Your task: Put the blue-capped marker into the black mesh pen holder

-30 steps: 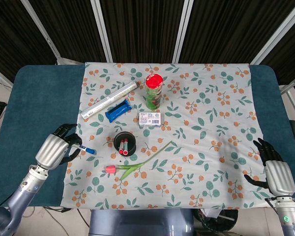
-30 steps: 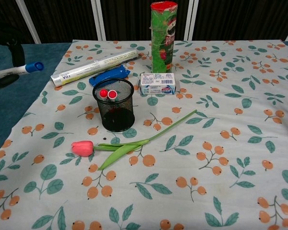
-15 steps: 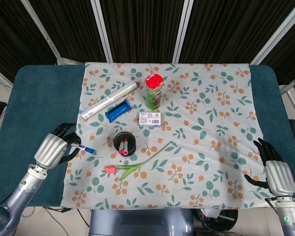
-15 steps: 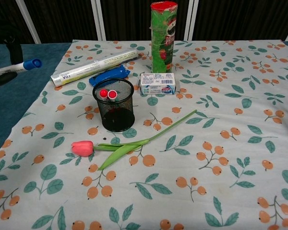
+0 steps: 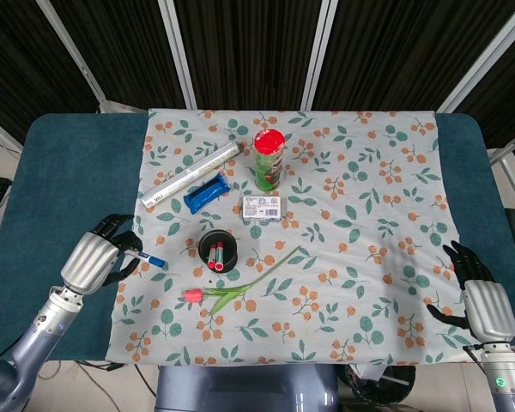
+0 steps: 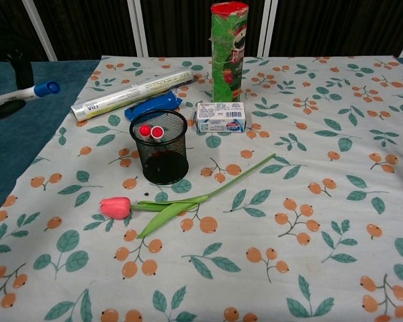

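My left hand grips the white blue-capped marker at the cloth's left edge, cap pointing right toward the black mesh pen holder. In the chest view the marker shows at far left, lifted off the table, with dark fingers of that hand above it. The holder stands upright with two red-capped pens inside. My right hand rests at the table's front right corner, fingers spread, holding nothing.
A pink tulip lies in front of the holder. Behind it are a small white box, a blue wrapper, a silver tube and a tall green chips can. The floral cloth covers the blue table.
The marker in my left hand has shifted only slightly at the left edge. My right hand has not moved.
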Robot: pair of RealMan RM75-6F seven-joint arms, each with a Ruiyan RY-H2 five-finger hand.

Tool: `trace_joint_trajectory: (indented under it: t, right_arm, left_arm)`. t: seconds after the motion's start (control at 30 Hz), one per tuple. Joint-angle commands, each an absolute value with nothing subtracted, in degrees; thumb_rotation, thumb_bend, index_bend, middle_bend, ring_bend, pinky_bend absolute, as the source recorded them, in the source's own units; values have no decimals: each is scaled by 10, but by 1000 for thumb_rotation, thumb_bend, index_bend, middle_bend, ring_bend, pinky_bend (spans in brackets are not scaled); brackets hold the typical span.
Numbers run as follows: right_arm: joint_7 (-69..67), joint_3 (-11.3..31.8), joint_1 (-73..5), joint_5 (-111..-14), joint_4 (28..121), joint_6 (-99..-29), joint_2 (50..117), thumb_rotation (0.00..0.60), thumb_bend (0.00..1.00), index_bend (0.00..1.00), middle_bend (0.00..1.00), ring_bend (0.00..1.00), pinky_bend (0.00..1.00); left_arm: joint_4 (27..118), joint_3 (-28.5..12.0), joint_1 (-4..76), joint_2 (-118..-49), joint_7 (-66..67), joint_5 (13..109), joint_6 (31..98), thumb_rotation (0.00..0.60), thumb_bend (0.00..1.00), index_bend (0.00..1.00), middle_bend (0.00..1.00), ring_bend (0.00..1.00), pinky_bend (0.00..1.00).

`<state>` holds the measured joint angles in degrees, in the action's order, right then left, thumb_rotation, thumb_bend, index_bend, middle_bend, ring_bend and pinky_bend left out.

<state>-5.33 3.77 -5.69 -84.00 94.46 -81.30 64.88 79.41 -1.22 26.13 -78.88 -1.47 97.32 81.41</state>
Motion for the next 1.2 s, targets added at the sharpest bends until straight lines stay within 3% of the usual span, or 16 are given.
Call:
trace_joint_trajectory:
  t: [0.03, 0.5, 0.63, 0.97, 1.2]
  right_arm:
    - [-54, 38, -57, -839, 945, -813, 649, 600, 225, 34, 0, 0, 176]
    - [-57, 40, -59, -834, 944, -808, 648, 600, 225, 34, 0, 0, 176]
    - [-59, 41, -60, -830, 945, -804, 648, 600, 225, 34, 0, 0, 176]
    - [-59, 43, -61, -821, 949, -797, 646, 600, 225, 34, 0, 0, 176]
    - [-59, 43, -61, -818, 952, -795, 645, 600, 224, 38, 0, 0, 176]
  left_arm:
    - [798, -15, 265, -792, -16, 972, 809, 600, 361, 532, 514, 161, 207]
    - [874, -77, 340, -851, -42, 926, 725, 600, 356, 532, 511, 161, 207]
    - [872, -110, 383, -887, -99, 860, 648, 600, 354, 529, 504, 161, 204]
    - [834, -134, 425, -935, -129, 822, 601, 600, 353, 528, 503, 161, 202]
    - [810, -129, 435, -947, -151, 809, 582, 600, 348, 518, 494, 157, 196]
